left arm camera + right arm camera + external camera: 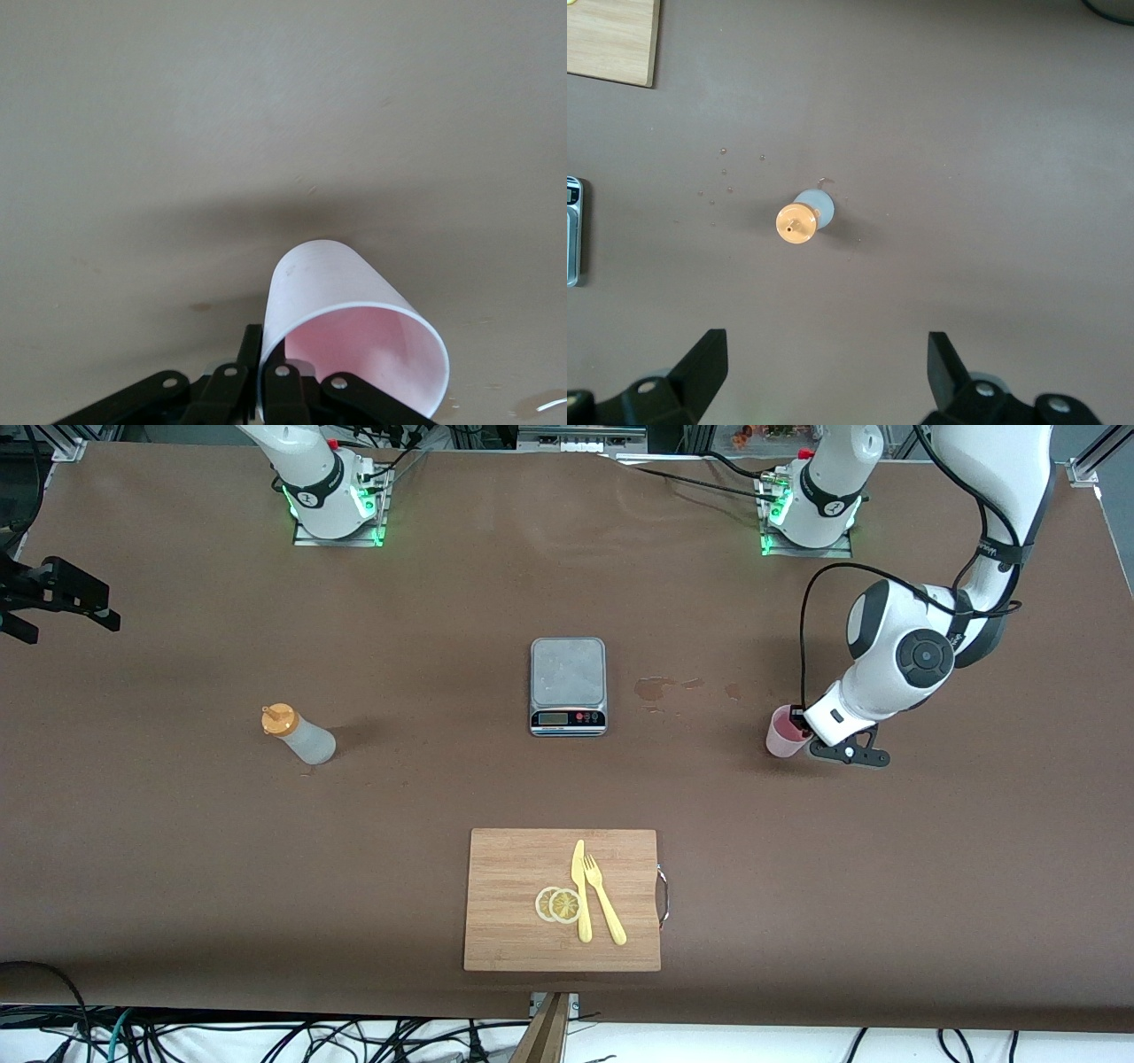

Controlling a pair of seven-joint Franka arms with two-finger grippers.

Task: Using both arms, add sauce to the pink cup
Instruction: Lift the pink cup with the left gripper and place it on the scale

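Observation:
The pink cup [784, 735] stands toward the left arm's end of the table. My left gripper [800, 722] is shut on its rim. In the left wrist view the cup [354, 301] shows its pink inside, with one finger of the left gripper [264, 354] inside the wall and the other outside. The sauce bottle [301, 737], whitish with an orange cap, stands free toward the right arm's end. My right gripper [827, 341] hangs open high over the table, with nothing between its fingers, and looks down on the bottle [806, 217].
A kitchen scale [568, 682] sits mid-table between bottle and cup. Wet stains [660, 686] lie beside it toward the cup. A wooden board [514, 903] nearer the front camera carries a yellow knife, a fork and lemon slices.

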